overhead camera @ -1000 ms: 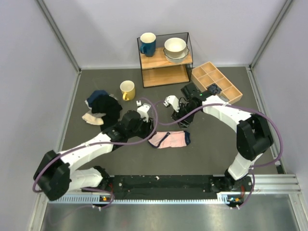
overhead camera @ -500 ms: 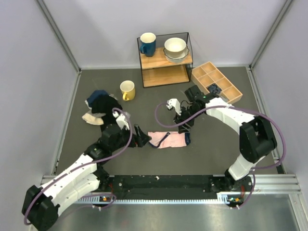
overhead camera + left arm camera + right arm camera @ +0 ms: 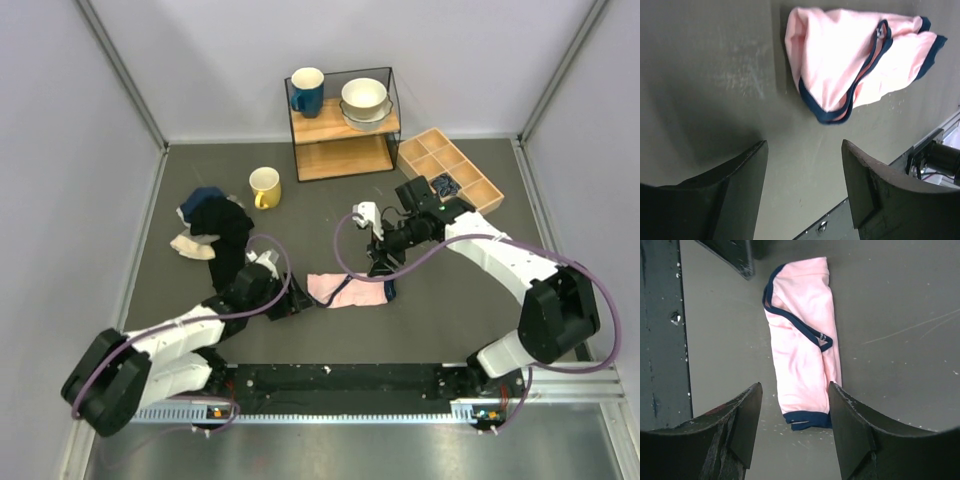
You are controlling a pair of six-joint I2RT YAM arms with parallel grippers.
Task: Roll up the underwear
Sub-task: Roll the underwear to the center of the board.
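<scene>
While the left gripper [image 3: 805,185] and the right gripper [image 3: 794,405] were held open and empty, the underwear [image 3: 347,291] was seen folded, well to the near right of the yellow mug [image 3: 265,187]. Were only one layer pinched, the fold could be dragged apart.

There are 2 ceramic mugs: 1 dark blue mug [image 3: 307,92] on the 1 wooden shelf rack [image 3: 345,135] and 1 yellow mug [image 3: 265,187] on the bench [image 3: 200,170]. There are 2 stacked white bowls [image 3: 364,100], 1 compartmented wooden tray [image 3: 450,170], 1 light-pink fabric underwear with navy edging [image 3: 347,291], 1 small beige cloth [image 3: 192,246] and 1 heap of black garments [image 3: 222,225], too tangled to count.
</scene>
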